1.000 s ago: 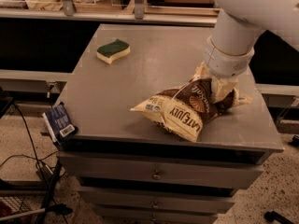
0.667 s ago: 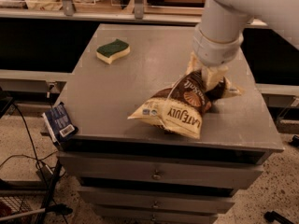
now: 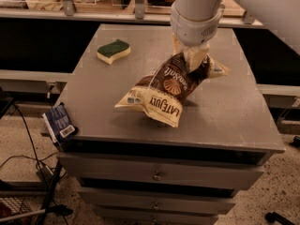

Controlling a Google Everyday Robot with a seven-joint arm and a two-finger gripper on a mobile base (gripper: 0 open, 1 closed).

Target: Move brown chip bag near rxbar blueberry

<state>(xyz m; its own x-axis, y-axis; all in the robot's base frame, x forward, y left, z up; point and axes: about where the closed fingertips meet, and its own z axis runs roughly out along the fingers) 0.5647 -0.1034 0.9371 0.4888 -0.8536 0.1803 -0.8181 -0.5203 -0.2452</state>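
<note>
**Camera view**

1. Tool position: the gripper (image 3: 193, 62) hangs below the white arm (image 3: 197, 13), over the rear centre-right of the cabinet top (image 3: 234, 111).
2. Tool state: the cream fingers (image 3: 199, 55) are pressed together on the upper end of the brown chip bag (image 3: 164, 90). The bag hangs tilted from this pinch, its lettered end lowest and pointing toward the front left. A shadow lies directly beneath that end. Whether it touches the surface or just clears it cannot be determined.
3. Change: compared with one second ago, gripper and bag have shifted left, away from the right edge and toward the middle of the top. The bag has travelled with the gripper, which indicates the pinch is holding.
4. Target: the rxbar blueberry (image 3: 60, 125) lies at the front left corner, partly overhanging the edge, unmoved. The green-and-yellow sponge (image 3: 113, 50) sits at the rear left, also unmoved.
5. Status: bag and bar are well apart, with bare surface between them. Transport appears under way; placement is not yet done.
6. Next move (judgement): further travel leftward and forward is required.
7. Caution: the bar rests on the edge. A dragged bag end could push it off, so the bag should be set down just short of it.
</note>
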